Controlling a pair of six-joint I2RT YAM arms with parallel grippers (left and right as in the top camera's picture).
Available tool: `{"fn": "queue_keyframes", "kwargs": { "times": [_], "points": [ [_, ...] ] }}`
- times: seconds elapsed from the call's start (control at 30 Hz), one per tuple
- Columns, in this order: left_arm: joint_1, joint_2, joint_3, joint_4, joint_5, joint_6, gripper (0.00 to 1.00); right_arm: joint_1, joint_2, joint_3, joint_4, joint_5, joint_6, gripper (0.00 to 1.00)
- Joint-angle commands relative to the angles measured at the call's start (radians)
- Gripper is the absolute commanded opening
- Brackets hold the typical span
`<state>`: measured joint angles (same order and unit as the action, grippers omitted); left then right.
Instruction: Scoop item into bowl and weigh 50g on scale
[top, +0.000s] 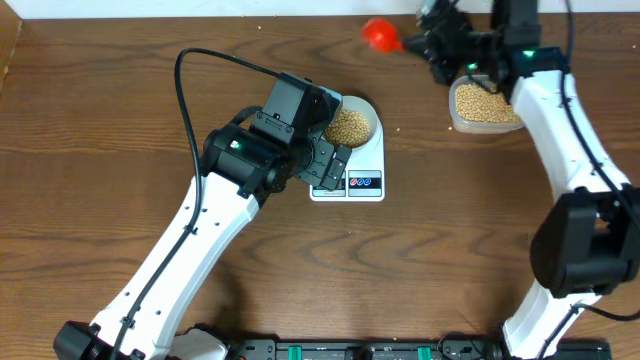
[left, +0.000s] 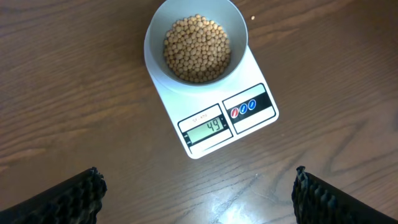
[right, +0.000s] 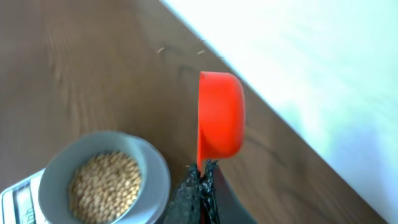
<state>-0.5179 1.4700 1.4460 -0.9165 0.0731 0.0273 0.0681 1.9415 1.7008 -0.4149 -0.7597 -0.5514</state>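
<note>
Resting on a white scale (left: 171, 102) near the table's (top: 100, 120) far edge, a pale bowl (left: 154, 46) holds tan beans (left: 196, 50); the display (left: 205, 127) reads 49. Left gripper (left: 198, 186) hovers above, spread wide. Right gripper (right: 199, 180) pinches a red scoop (right: 219, 115) near the far edge, right of the middle.

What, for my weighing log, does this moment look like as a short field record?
bowl: on the scale, holding beans
display: reads 49
left gripper: jaws open, empty, high above the scale
right gripper: jaws shut on the red scoop handle, beside the tub of beans
scoop: turned on its side; contents not visible
</note>
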Motion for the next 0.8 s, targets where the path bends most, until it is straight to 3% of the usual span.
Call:
{"fn": "queue_keyframes", "kwargs": {
  "times": [0.0, 0.3, 0.6, 0.77],
  "points": [
    [0.002, 0.007, -0.01, -0.003, 0.002, 0.01, 0.98, -0.059, -0.038, 0.014, 0.013, -0.009, 0.241, 0.01],
    [0.002, 0.007, -0.01, -0.003, 0.002, 0.01, 0.98, -0.194, -0.04, 0.014, -0.13, 0.04, 0.508, 0.01],
    [0.002, 0.007, -0.01, -0.003, 0.002, 0.01, 0.98, -0.211, -0.085, 0.053, -0.326, 0.321, 0.541, 0.01],
    [0.002, 0.007, -0.01, -0.003, 0.002, 0.01, 0.98, -0.23, -0.085, 0.118, -0.497, 0.34, 0.551, 0.01]
  ]
}}
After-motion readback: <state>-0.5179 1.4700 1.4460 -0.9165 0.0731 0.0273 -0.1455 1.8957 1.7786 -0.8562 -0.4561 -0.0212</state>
